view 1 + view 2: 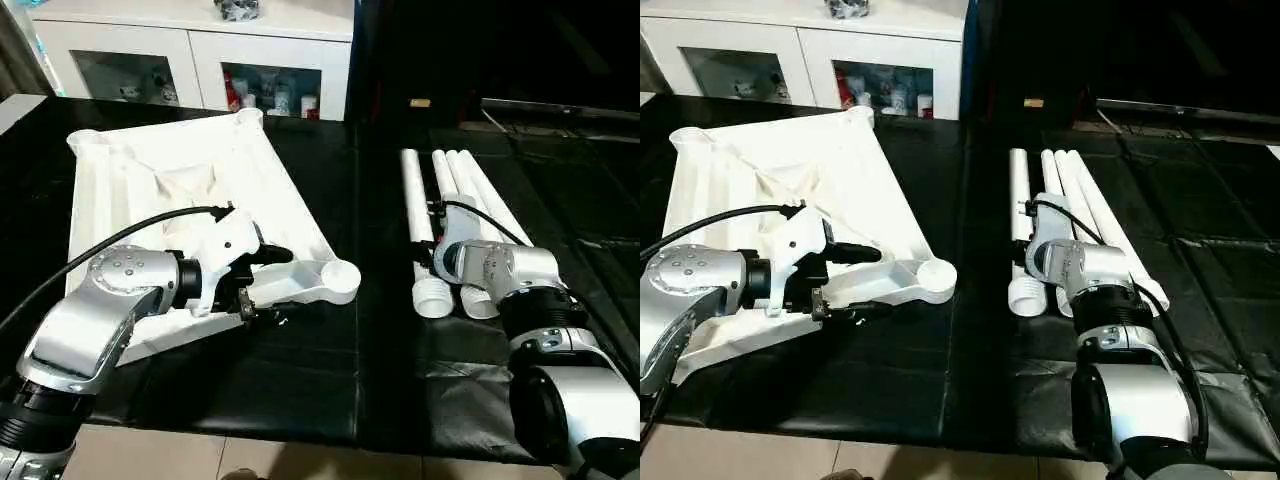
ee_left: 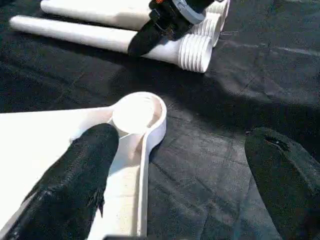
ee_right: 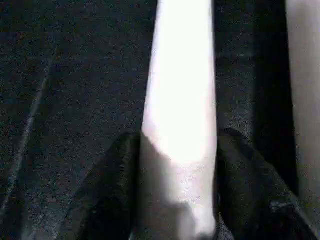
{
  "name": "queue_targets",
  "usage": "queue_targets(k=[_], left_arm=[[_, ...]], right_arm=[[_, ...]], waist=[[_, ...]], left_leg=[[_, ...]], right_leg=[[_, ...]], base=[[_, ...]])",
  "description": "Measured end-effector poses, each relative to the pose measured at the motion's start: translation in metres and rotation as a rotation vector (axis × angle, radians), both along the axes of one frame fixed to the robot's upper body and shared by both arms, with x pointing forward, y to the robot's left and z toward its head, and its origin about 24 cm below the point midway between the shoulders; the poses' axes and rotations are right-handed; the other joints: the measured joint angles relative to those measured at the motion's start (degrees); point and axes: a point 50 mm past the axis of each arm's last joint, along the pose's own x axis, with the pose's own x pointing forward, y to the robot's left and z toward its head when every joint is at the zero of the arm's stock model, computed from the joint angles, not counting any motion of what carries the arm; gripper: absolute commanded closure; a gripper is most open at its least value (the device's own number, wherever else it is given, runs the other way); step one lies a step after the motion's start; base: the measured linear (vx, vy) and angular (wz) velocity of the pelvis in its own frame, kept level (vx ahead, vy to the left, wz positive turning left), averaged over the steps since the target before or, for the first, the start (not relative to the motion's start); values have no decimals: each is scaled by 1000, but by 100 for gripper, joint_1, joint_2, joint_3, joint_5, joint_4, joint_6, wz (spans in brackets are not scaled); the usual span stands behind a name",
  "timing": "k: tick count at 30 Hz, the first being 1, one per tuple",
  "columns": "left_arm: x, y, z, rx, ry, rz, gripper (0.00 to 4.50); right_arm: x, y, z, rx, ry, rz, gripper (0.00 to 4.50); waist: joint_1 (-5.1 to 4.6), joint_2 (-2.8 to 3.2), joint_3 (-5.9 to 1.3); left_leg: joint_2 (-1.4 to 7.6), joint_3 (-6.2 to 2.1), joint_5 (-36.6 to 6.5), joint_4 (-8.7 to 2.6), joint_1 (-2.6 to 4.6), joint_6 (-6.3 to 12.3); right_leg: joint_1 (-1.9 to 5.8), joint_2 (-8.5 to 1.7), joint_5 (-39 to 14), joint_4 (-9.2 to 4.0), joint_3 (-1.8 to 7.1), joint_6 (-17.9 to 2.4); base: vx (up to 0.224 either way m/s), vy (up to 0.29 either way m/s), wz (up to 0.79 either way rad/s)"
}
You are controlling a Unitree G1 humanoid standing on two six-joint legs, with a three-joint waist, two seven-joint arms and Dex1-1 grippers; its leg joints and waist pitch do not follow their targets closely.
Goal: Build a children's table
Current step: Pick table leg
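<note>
Lying upside down on the black-covered table (image 1: 330,390), the children's table top (image 1: 250,170) shows its ribbed, framed underside, with round leg sockets at the corners; the near corner socket (image 1: 340,278) points toward the middle of the table. To its right, well apart across a bare strip of black cover, the four white legs (image 1: 470,190) lie side by side, lengthwise away from the robot, their ribbed threaded ends (image 2: 196,51) toward the near edge. The left end effector (image 1: 262,292) sits at the near rim of the table top, just beside that corner socket, its two black fingers (image 2: 75,185) spread wide: one lies over the white rim, the other hangs above the black cover, with nothing held between them. The right end effector (image 3: 177,200) is down on the legs near their threaded ends, its fingers standing on either side of one white leg (image 3: 180,100); the jaws flank it closely, though whether they press on it yet cannot be told. A black cable (image 1: 150,225) runs over the left forearm, another over the right wrist. Behind the table stands a white cabinet (image 1: 200,50) with glass doors and small items inside, too small to read; to its right a dark screen (image 1: 560,108) rests at the table's far edge. No legible writing shows anywhere.
</note>
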Motion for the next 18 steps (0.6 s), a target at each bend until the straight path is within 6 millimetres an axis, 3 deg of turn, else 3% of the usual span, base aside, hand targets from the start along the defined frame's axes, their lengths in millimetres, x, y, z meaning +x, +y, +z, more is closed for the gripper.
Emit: queue_targets(k=[13,18], left_arm=[[0,-1,-3,1,2,9,0],[7,-7,-6,-44,-12,75,0]], right_arm=[[4,4,1,10,-84,-10,266],[6,3,6,29,-210,-28,266]], waist=[[42,-4,1],[60,5,7]], left_leg=[[9,3,20,0,-1,-10],[8,5,24,0,-9,-17]], right_leg=[[-3,0,18,1,0,-4],[-9,0,18,0,0,-4]], base=[[0,0,0],[0,0,0]])
